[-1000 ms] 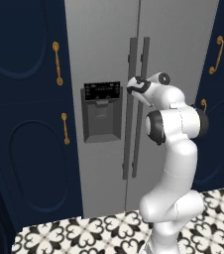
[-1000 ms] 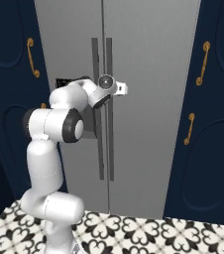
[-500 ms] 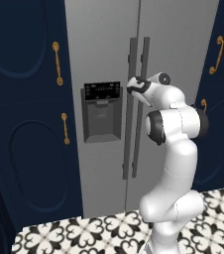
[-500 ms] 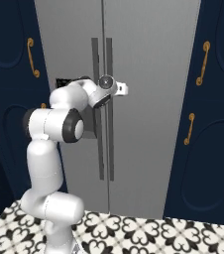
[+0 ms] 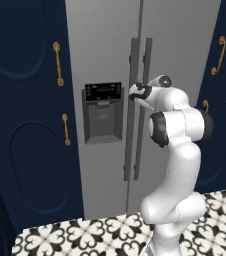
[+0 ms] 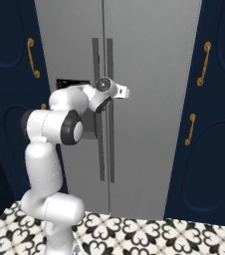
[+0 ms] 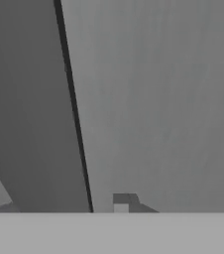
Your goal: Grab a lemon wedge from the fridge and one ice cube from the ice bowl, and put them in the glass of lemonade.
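Arm raised to the fridge's handles

Nearest, the white arm rose from the patterned floor tiles and bent toward the fridge, whose left grey door was shut and right one just barely ajar. The gripper sat at the long dark vertical handles where the doors meet, level with the black dispenser panel; how wide its jaws stood, or whether they clasped a handle, could not be told. Beyond, navy cabinets with brass handles flanked the fridge.
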